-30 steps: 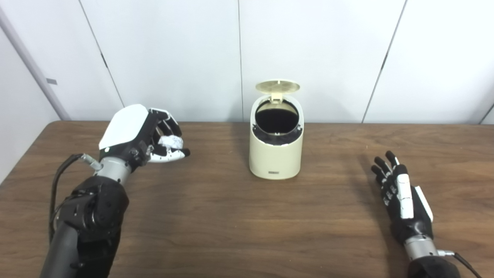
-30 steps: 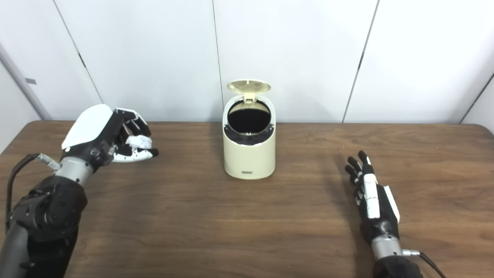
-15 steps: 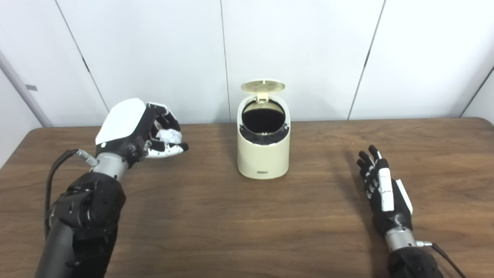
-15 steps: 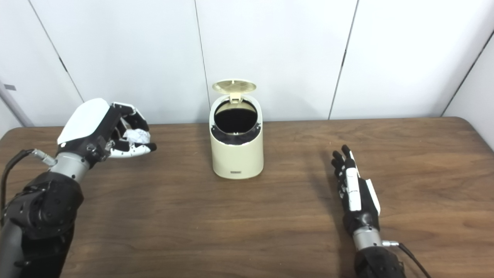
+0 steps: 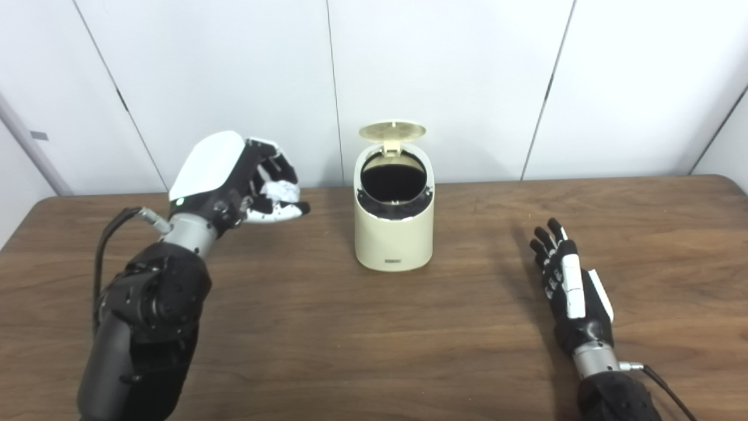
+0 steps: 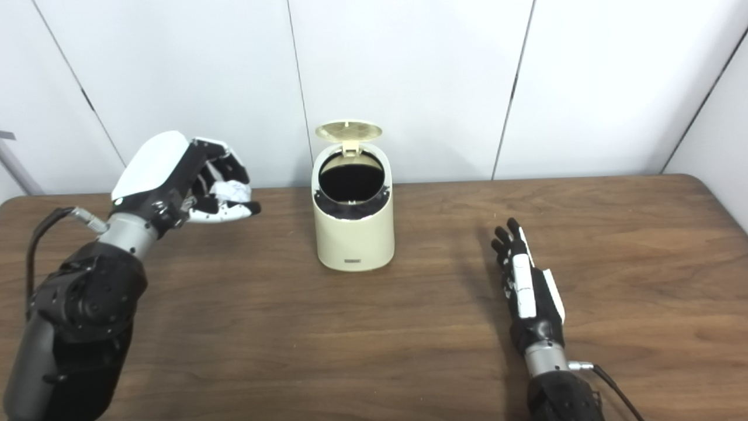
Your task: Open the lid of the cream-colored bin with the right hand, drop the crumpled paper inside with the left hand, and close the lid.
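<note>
Landmark: cream-colored bin [image 5: 394,219], upright on the wooden surface [image 5: 327,351].

Changes vs. earlier frames: the whole view has shifted sideways, so the camera moved; bin and lid look unchanged relative to the surface. The left robot hand [image 5: 234,184] has risen and come in closer to the bin's left side; it now hangs level with the bin's upper half, clear of the surface. The right robot hand [image 5: 570,292] looks unchanged in pose.

Nearest: right robot hand, in front of the bin and well off to its right, low over the surface, fingers [image 6: 507,242] straight and spread, pointing away from the camera, nothing in it. The palm does not touch the surface.

Middle: left robot hand, left of the bin and apart from it, fingers curled round the crumpled paper [image 5: 279,190], thumb [image 5: 280,212] pointing toward the bin.

Farther: bin's lid [image 5: 391,130] stands up at the rear of the rim, mouth [image 5: 392,177] uncovered.

Hard to make out: only a small white patch of paper shows between the fingers; the rest is hidden by the robot hand. The bin's interior is dark, contents not readable. Both forearms are cut off at the bottom edge.
</note>
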### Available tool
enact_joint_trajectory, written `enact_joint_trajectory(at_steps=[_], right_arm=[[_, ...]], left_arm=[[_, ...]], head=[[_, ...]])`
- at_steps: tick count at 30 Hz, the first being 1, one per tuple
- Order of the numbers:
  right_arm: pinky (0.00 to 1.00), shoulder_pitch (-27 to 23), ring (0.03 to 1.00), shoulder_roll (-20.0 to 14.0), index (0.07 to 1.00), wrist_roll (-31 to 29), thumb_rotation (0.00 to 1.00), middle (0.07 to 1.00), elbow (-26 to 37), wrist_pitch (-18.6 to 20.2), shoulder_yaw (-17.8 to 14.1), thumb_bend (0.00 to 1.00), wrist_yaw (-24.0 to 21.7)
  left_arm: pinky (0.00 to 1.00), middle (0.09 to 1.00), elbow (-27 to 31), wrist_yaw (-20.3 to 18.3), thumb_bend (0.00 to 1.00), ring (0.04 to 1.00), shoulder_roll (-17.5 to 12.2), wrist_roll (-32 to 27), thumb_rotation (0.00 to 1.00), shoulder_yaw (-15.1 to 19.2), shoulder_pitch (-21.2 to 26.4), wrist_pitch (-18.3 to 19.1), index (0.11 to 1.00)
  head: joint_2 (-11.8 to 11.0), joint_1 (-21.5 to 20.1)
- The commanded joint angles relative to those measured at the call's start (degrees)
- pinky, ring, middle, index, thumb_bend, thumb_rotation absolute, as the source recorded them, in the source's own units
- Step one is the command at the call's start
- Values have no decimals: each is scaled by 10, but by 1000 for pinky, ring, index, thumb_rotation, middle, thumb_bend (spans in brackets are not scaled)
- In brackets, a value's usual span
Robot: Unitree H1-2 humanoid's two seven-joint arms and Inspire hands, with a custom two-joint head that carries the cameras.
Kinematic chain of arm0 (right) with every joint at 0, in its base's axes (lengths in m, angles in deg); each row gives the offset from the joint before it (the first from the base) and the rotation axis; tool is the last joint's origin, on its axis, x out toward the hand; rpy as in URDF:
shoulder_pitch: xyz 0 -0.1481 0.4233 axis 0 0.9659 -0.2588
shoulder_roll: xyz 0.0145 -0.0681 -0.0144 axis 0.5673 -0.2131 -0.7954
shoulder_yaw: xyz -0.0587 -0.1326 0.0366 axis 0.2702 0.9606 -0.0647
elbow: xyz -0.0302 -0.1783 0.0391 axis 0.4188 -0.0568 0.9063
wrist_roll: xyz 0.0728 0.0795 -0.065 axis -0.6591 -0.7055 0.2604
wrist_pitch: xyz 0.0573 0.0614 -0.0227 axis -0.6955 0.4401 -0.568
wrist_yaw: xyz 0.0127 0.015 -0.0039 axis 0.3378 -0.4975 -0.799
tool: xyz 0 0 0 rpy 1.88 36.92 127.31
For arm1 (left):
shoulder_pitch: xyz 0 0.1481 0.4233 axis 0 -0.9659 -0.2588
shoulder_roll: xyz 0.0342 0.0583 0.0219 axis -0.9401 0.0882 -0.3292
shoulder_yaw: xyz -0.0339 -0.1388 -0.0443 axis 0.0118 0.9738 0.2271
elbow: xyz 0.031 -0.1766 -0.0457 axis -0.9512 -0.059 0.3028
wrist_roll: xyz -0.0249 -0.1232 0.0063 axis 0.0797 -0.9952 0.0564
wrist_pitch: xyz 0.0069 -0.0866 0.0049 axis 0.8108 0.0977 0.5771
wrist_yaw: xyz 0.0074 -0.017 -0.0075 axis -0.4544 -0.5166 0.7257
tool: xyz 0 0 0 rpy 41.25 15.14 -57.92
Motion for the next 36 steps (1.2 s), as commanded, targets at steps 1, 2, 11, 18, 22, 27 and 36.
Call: enact_joint_trajectory(at_steps=[1,2,11,18,22,27,36], right_arm=[[1000,-8,960,7,993,-7,1000,959,4,-24,0,596,-2],[1000,-7,962,7,993,-8,1000,960,3,-27,-1,591,-3],[1000,2,955,0,990,-2,1000,954,6,-48,-6,595,-1],[1000,7,958,-2,994,-16,1000,961,18,-49,-11,596,-7],[1000,7,953,-2,988,-15,1000,956,17,-52,-11,592,-6],[1000,9,948,-1,984,-10,1000,951,18,-52,-9,578,-4],[1000,11,942,-2,987,-2,1000,943,16,-52,-9,566,-1]], left_arm=[[320,487,2,22,472,388,-1,9,0,1,34,-12,494],[322,484,-1,25,472,390,1,8,0,0,36,-15,496],[345,473,-26,40,471,372,10,2,0,-13,47,-36,511],[339,494,-45,46,473,381,21,11,0,-26,61,-37,490],[329,503,-60,51,472,382,29,17,0,-34,69,-37,482],[334,503,-73,50,473,386,41,15,0,-41,78,-30,483],[345,506,-102,66,473,391,60,12,0,-54,92,-41,481]], head=[[-1,0],[-2,0],[-14,1],[-18,3],[-20,4],[-23,4],[-22,5]])
